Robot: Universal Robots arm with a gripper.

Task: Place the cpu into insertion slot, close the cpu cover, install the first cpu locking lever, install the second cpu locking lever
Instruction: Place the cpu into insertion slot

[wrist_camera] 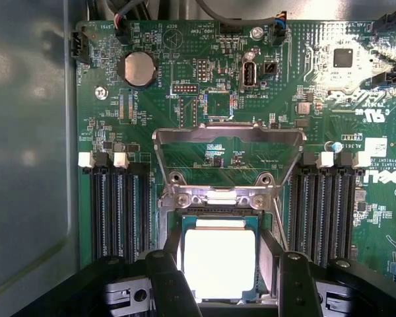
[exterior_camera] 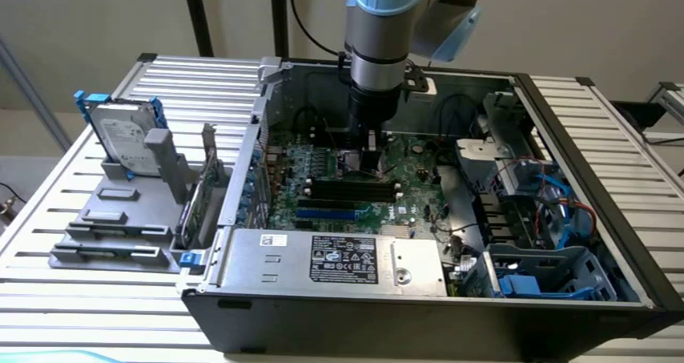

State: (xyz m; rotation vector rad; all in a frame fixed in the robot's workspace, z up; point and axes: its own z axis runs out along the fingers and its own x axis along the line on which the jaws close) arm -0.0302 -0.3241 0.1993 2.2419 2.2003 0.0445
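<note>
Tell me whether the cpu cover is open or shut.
Open: the cpu cover is hinged back, green board showing through its window, and the cpu lies uncovered.

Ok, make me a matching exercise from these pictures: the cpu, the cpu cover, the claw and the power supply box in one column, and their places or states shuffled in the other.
Things
1. cpu
2. cpu cover
3. claw
4. power supply box

Places or states
A. flipped up, off the socket
B. grey and labelled, low in the exterior view
C. lying in the insertion slot
D. open, fingers either side of the cpu

Pairs: 1-C, 2-A, 3-D, 4-B
</note>
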